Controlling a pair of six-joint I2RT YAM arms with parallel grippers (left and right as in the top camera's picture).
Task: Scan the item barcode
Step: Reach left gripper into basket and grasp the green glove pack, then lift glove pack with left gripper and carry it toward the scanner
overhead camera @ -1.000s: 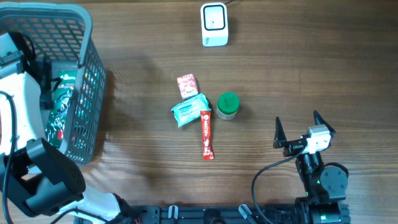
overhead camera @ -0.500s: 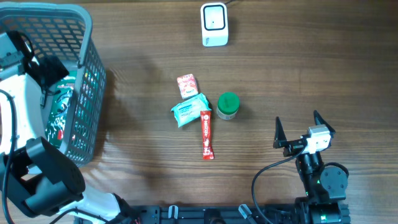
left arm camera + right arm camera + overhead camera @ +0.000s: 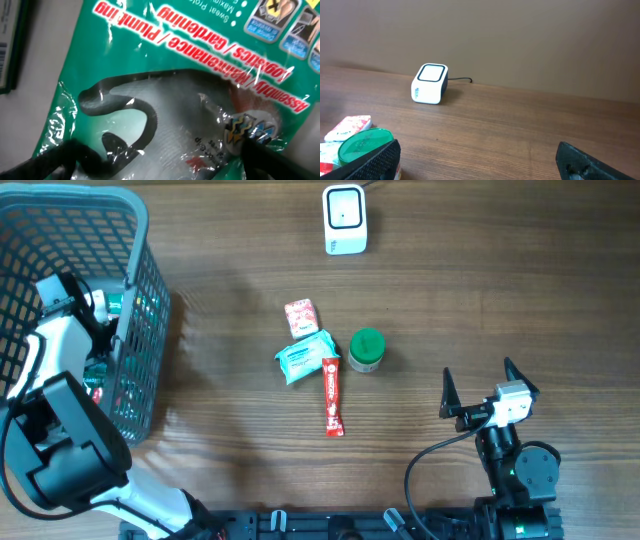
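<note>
The left gripper (image 3: 162, 152) is down inside the basket (image 3: 140, 230) at the far left. Its jaws are spread wide, one finger at each side of the green glove packet (image 3: 190, 65) lying there, not clamped on it. The right gripper (image 3: 478, 370) hangs open at the near right. The scanner (image 3: 345, 220) stands far centre, and a jar (image 3: 366, 349) sits mid-table.

White-and-black left arm (image 3: 45, 352), black right arm (image 3: 520, 470) with looping black cable (image 3: 415, 463)
</note>
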